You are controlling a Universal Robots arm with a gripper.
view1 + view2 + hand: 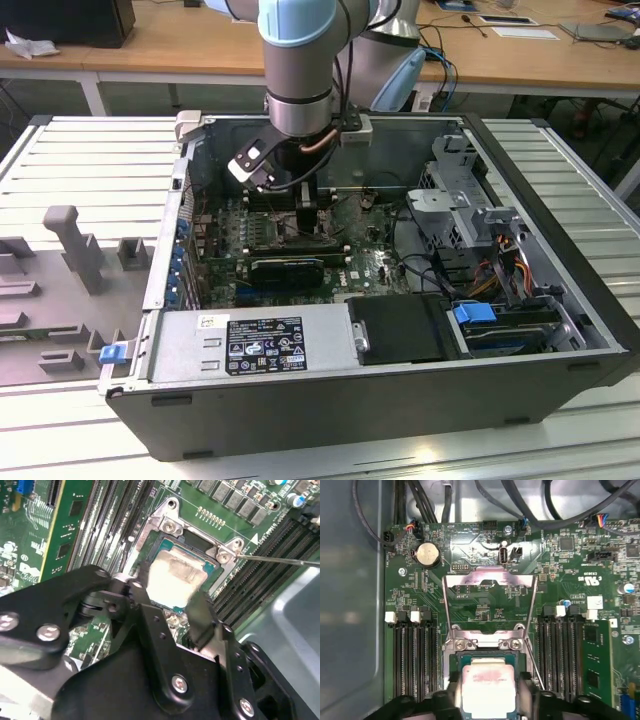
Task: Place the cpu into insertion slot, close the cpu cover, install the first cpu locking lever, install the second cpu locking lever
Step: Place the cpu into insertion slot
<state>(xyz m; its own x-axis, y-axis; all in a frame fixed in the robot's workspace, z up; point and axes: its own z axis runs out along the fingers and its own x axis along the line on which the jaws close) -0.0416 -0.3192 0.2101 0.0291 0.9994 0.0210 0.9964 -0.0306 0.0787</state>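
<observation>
Second wrist view shows the gripper (172, 602) open astride the cpu (175, 577), not gripping it, with the chip low in the insertion slot (170, 527). In the first wrist view the cpu cover (490, 577) is swung open, away from the slot, and a thin lever (534, 655) runs alongside. The exterior view shows the arm (300, 60) reaching into an open computer case (560, 330) on the table (90, 150).

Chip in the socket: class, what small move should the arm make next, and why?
Probably lift the gripper straight up, clear of the chip. The chip looks seated flat in the socket, the gripper straddles it, and the cover lies flipped open beyond, so the cover cannot close until the gripper is away.
</observation>
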